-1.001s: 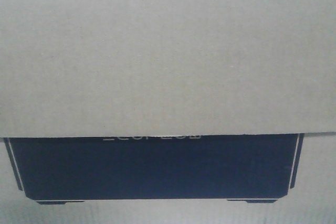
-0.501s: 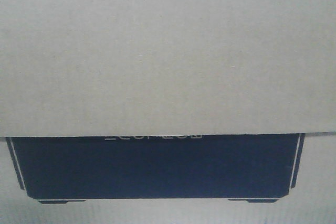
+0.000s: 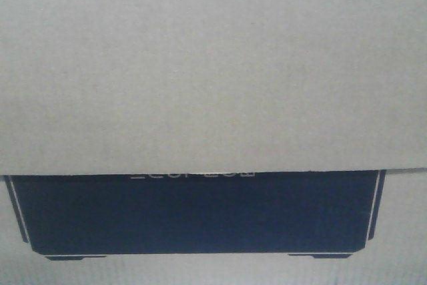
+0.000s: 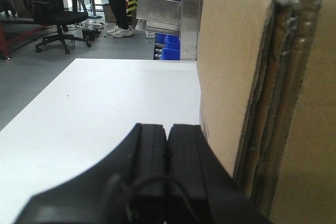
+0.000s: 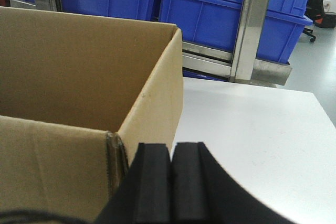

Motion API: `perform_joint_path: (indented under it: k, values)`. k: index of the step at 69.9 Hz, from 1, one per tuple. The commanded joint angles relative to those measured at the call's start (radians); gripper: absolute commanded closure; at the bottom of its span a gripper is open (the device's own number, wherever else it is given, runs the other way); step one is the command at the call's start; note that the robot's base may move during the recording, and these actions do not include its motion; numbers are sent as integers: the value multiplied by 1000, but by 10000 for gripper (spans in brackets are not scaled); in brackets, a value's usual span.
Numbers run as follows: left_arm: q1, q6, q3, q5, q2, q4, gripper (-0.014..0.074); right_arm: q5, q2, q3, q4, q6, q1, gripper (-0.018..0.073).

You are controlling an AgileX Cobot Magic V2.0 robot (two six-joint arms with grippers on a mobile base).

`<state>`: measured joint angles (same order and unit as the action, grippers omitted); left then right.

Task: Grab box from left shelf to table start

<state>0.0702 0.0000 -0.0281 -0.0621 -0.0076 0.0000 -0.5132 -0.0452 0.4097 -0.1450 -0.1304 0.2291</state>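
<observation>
Both sets of jaws were pressed together, pad against pad, with nothing between them. The left gripper (image 4: 167,145) sat just beside one side wall of the box (image 4: 231,77), and the right gripper (image 5: 171,177) sat just beside the opposite wall, so the arms appeared to flank the carton and squeeze it from outside (whether the pads actually touched the cardboard could not be told). The box was over the table (image 4: 105,103), near the edge that faced the left shelf (image 5: 257,30) and its blue bins (image 5: 220,14); whether its base rested on the white top was hidden. In the front view the black printed rectangle (image 3: 193,211) had barely drifted over the last second, its notched corners almost where they were. That near stillness suggested the carry was finished or nearly so, with only settling and letting go remaining.
</observation>
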Motion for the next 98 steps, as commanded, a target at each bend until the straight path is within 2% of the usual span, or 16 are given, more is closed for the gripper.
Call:
perform_joint_path:
  k: [1,71,80,88,98]
  values:
    - [-2,0,0,90,-16,0,691,95,-14,25,-18,1,-6,503]
    - [-2,0,0,95,-14,0,691,129,-14,25,-12,1,-6,503]
    - [-2,0,0,95,-14,0,691,100,-14,22,9,58,-8,503]
    - [-2,0,0,95,-14,0,691,67,-14,3,65,124,-53,503]
    - [-2,0,0,95,-14,0,691,85,7,-60,108,130,-178,503]
